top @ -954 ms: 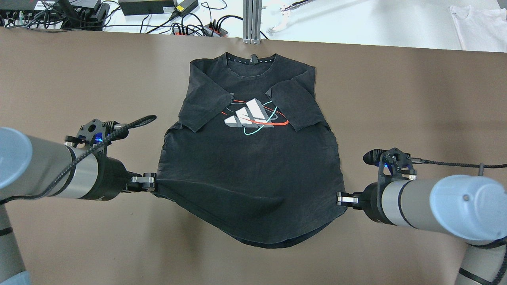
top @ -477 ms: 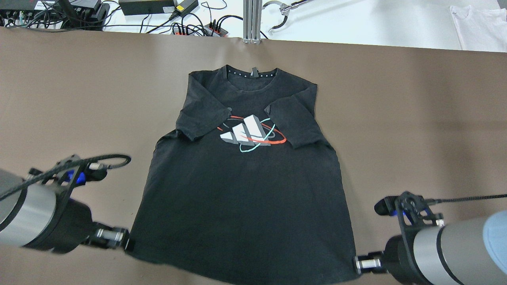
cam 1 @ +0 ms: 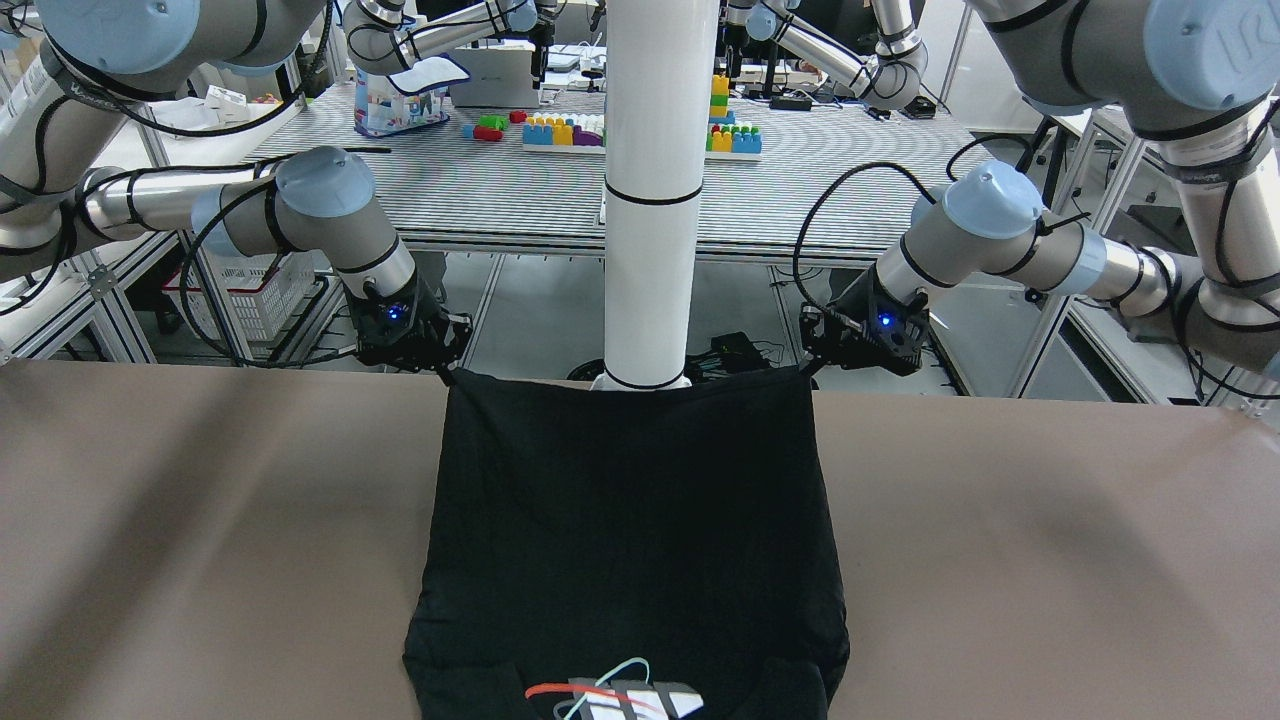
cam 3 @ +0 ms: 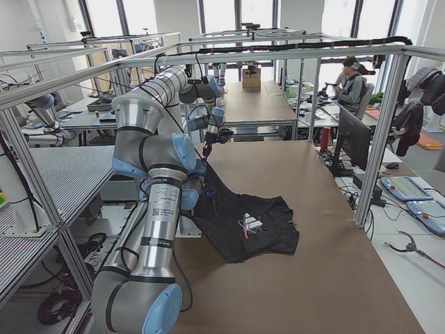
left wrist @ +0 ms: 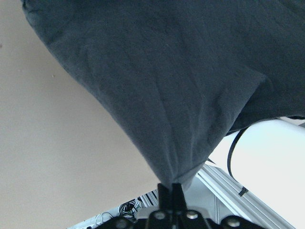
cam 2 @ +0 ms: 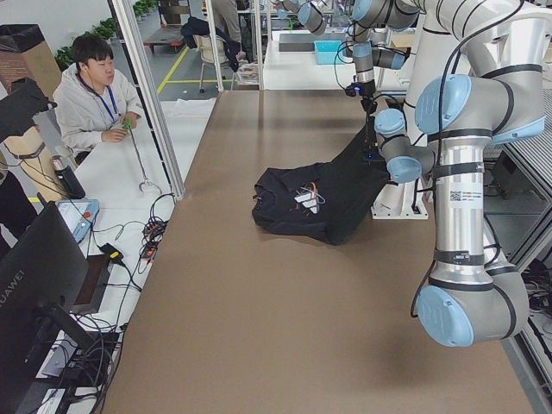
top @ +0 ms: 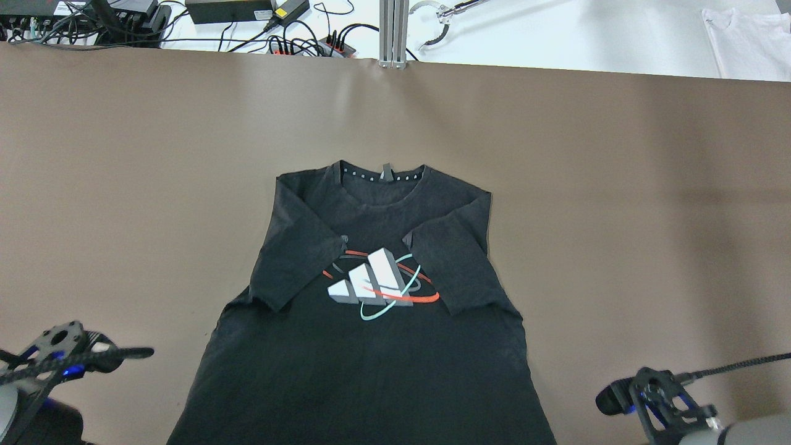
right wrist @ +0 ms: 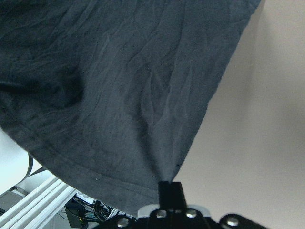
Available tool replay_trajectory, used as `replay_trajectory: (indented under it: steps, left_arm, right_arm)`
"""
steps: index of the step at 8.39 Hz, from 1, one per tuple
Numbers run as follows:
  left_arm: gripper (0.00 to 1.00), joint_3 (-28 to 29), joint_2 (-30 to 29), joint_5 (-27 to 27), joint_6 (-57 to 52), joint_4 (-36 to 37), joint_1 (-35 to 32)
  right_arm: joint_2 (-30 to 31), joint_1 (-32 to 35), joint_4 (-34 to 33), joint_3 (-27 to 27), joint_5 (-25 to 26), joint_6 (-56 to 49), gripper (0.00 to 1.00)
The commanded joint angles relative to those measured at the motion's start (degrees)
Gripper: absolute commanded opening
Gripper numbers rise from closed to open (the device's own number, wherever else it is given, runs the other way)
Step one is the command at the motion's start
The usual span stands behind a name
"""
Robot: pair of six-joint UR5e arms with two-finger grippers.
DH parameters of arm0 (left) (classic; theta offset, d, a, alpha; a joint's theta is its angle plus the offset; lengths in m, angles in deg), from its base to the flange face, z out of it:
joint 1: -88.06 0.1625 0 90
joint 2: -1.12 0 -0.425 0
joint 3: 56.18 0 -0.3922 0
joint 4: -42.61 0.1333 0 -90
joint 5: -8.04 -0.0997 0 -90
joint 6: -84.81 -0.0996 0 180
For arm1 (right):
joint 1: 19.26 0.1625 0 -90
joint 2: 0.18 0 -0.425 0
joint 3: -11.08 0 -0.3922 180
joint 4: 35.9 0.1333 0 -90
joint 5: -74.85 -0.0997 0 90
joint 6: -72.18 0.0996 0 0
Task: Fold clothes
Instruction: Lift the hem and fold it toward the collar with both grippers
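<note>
The clothes are one black T-shirt (top: 371, 358) with a white, red and teal chest print, lying face up on the brown table with both sleeves folded inward. Its hem (cam 1: 630, 385) is stretched in the air above the table. My left gripper (cam 1: 808, 372) is shut on one hem corner and my right gripper (cam 1: 447, 373) on the other. In the left wrist view the closed fingers (left wrist: 171, 188) pinch a peak of black cloth (left wrist: 181, 86). The right wrist view shows the same grip (right wrist: 170, 187) on the fabric (right wrist: 119, 86). Overhead, only the wrist mounts (top: 55, 358) (top: 661, 402) show.
A white pole (cam 1: 655, 190) rises between the arms just behind the hem. Cables and power strips (top: 296, 43) and a white garment (top: 748, 43) lie beyond the table's far edge. A person (cam 2: 95, 95) sits at the side bench. Bare brown table (top: 618, 185) surrounds the shirt.
Both arms drew back toward the robot with the hem corners, dragging the whole shirt across the table. The bunched hem is now pulled out flat, and the fingers have left the overhead view.
</note>
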Motion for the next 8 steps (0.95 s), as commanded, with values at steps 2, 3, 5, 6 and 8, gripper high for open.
replay_trajectory:
  steps: [2,3,5,6,8]
  left_arm:
    - [0.00,9.37,-6.06,-0.72,-0.17,-0.03,-8.52]
    - [0.00,12.64,-8.53,-1.25,-0.17,-0.03,-11.17]
    - [0.00,17.83,-11.71,-8.50,-0.17,-0.03,-14.26]
    - [0.00,20.12,-12.59,-11.07,-0.17,0.06,-16.18]
    - [0.00,22.42,-13.82,-11.27,-0.17,0.06,-19.18]
  right_arm:
    - [-4.82,2.63,-2.37,3.97,4.36,0.83,0.00]
    - [-9.19,7.09,-2.38,9.93,4.91,0.75,0.00]
    - [-13.10,15.81,-2.20,18.39,5.00,0.14,0.00]
    - [-13.11,19.32,-2.11,20.17,4.74,-0.13,0.00]
    - [-13.37,22.16,-1.94,20.97,4.30,-2.40,0.00]
